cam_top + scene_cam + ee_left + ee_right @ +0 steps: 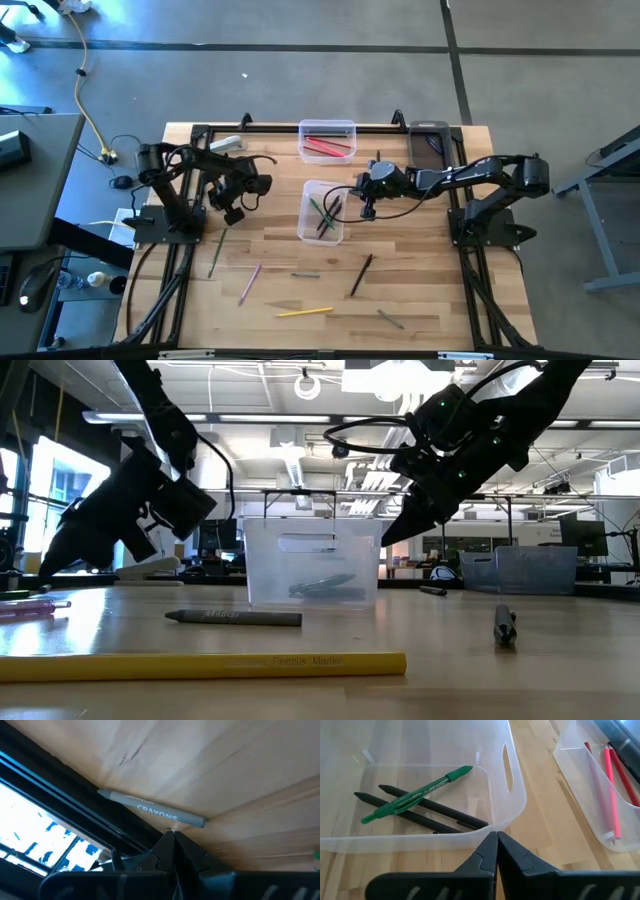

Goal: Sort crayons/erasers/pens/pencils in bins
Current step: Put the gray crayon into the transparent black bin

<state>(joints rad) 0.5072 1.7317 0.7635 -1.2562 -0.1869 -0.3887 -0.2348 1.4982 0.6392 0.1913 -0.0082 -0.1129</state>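
Wooden planks make up the table [420, 300], with three bins set toward the upper middle of the high view: a clear bin [327, 140] at top centre holding red and pink sticks, a smoky dark bin [429, 138] just to its right, and a second clear bin [321, 211] below them at the centre. That central bin holds a green pen [415, 795] lying across two black pens [430, 812]. The right gripper [366, 207] hangs just beside its right wall, fingers pressed together and holding nothing (its wrist view shows the closed tips meeting just outside the bin's rounded corner). The left gripper [233, 212] sits left of centre, likewise clenched and empty, its tips close to a grey crayon [152, 809] lying near the table's edge. Loose items are scattered across the lower half of the table: a green pencil [214, 252], a pink pencil [249, 283], a yellow pencil [305, 312], a black pen [361, 275], and two small grey pieces [390, 319].
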